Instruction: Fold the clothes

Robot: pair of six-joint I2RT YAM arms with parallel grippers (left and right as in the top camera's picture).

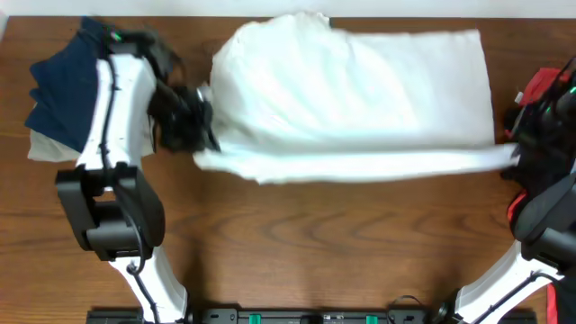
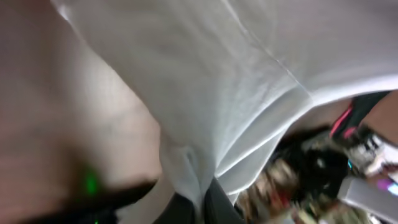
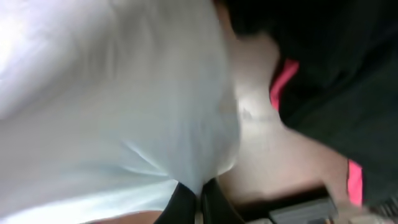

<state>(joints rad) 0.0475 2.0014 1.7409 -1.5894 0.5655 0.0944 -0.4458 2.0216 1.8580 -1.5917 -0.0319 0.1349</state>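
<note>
1. The white T-shirt (image 1: 360, 90) lies across the far half of the bench (image 1: 315, 252), its long axis running left to right and its near edge stretched between the arms.
2. The left gripper (image 2: 198, 208) is pressed together, pinching the shirt's left end.
3. The right gripper (image 3: 198, 202) pinches the right end likewise.
4. Neither arm is nearer, so the fold probably needs both to move together.

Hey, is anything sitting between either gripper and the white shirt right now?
Nothing visible. The left gripper and right gripper are both shut on the shirt at its near edge, stretching it between them. The navy clothes lie off to the left, apart from it.
</note>
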